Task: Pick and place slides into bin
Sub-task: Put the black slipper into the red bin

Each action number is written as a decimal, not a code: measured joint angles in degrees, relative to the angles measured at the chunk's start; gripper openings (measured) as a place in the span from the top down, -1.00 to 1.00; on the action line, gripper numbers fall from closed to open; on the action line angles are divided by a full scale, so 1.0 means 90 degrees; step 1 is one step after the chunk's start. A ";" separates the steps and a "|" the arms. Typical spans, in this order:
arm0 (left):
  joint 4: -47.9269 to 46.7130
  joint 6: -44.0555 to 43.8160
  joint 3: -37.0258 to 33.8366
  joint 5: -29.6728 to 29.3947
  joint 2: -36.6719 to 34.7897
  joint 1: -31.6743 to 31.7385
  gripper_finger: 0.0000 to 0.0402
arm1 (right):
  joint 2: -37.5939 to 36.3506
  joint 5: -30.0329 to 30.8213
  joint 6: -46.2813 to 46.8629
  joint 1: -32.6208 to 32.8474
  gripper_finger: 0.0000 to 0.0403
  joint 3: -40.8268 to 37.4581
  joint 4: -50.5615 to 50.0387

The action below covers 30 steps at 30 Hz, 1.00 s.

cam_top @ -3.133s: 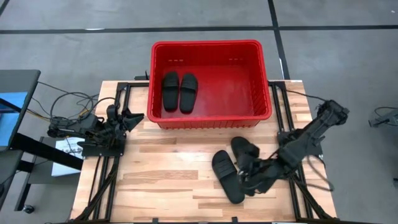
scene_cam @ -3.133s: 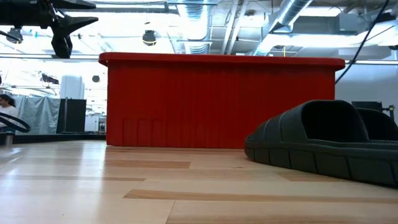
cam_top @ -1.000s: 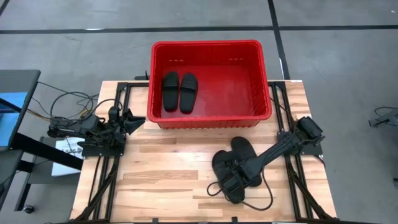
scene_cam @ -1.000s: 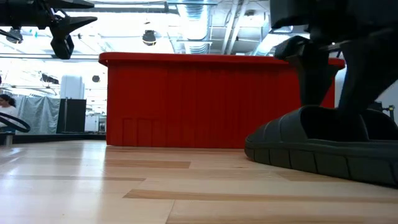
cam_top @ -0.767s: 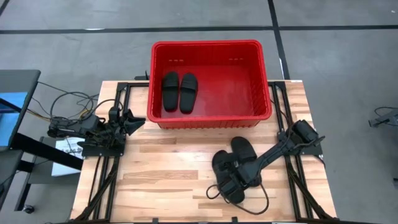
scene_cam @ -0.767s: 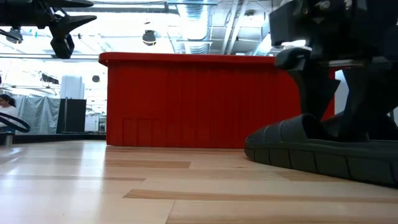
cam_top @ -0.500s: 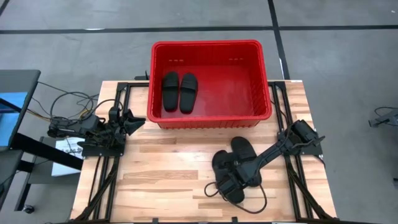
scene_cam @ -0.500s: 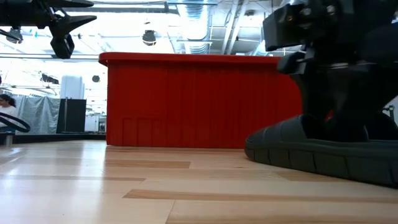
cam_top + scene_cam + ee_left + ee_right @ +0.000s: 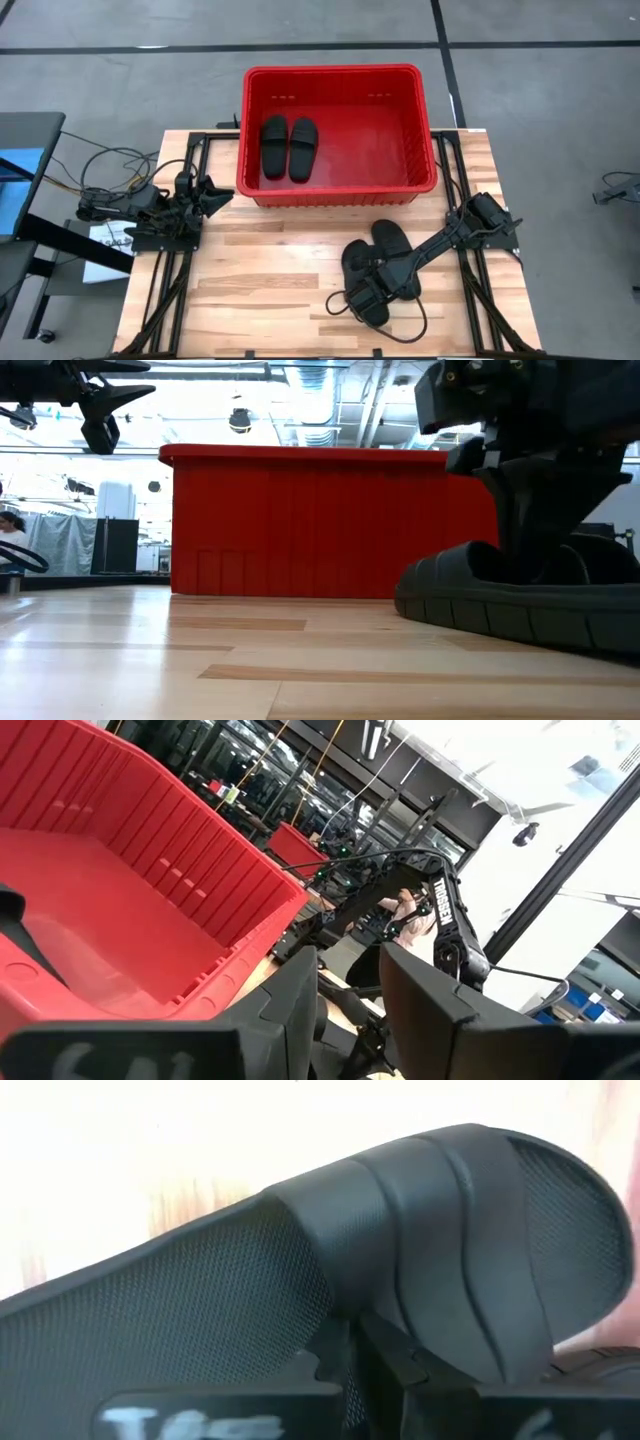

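Two black slides [image 9: 274, 146] [image 9: 303, 148] lie side by side on the floor of the red bin [image 9: 340, 70], at its left. Two more slides rest sole-down on the table near the bin's front right: one [image 9: 395, 245] lies free, the other [image 9: 352, 262] has my right gripper [image 9: 368, 292] shut on it. In the low view this slide [image 9: 470, 600] sits flat on the wood under the gripper. My left gripper [image 9: 222, 192] hovers open at the table's left edge, holding nothing. My right gripper pinches the heel-side edge of the slide's strap [image 9: 350, 1305] between its two fingers. The fingers [image 9: 530, 550] come from above, slanting in from the table's right. The slide's sole lies flat on the table.
The bin's front wall [image 9: 330, 520] stands just beyond the held slide. The right arm's cable [image 9: 410, 325] loops on the table near the front edge. Bare wood spreads across the table's left and middle [image 9: 270, 280]. A person is far off in the room [image 9: 12, 525].
My right gripper has sunk onto the near slide, shifting a little to the left, and its fingers have shut on the strap. The slide stays on the table.
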 joint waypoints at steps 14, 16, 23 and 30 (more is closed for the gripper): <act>-0.0200 -0.0032 0.0001 0.0032 0.0000 0.0001 0.49 | 0.0002 0.0174 0.0100 -0.0010 1.00 0.0747 -0.0962; -0.0203 -0.0032 0.0000 0.0033 -0.0001 0.0000 0.49 | 0.0005 0.0230 0.0103 -0.0010 1.00 0.0881 -0.1158; -0.0203 -0.0032 -0.0001 0.0049 0.0000 0.0000 0.49 | 0.0005 0.0475 0.0152 0.0000 1.00 0.1406 -0.1675; -0.0225 -0.0033 0.0000 0.0049 -0.0001 0.0001 0.49 | 0.0002 0.0520 0.0264 0.0032 1.00 0.1943 -0.2138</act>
